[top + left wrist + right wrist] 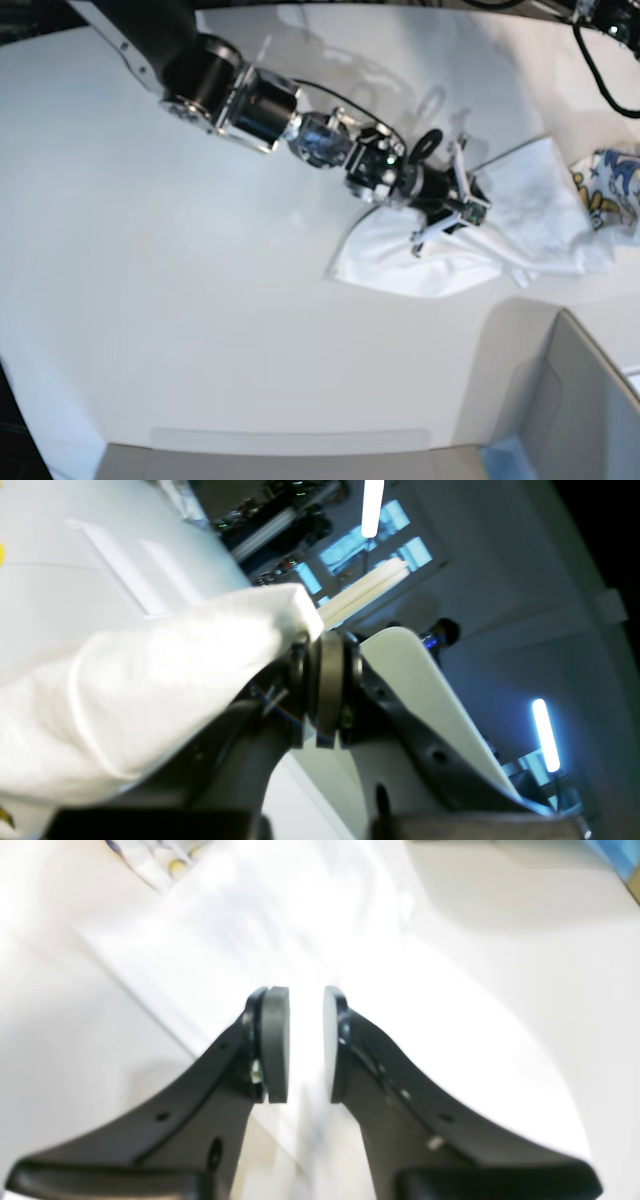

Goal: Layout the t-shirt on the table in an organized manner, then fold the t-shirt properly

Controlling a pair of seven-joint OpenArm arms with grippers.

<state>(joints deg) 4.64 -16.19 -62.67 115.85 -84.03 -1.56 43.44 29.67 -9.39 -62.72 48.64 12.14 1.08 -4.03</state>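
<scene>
The white t-shirt [500, 235] lies bunched on the table [200, 300] at the right, its colourful print [610, 190] showing at the view's right edge. My right gripper [432, 232] hovers over the shirt's left part. In the right wrist view the right gripper [306, 1040] is open, with nothing between its pads and blurred white cloth [350, 965] below. My left gripper [320, 680] is shut on a fold of the t-shirt [150, 680], lifted so that the camera looks up into the room. The left arm is mostly out of the base view.
A grey box-like corner piece [580, 400] stands at the table's front right. Black cables [600, 50] hang at the back right. The right arm [240, 95] stretches from the back left across the table.
</scene>
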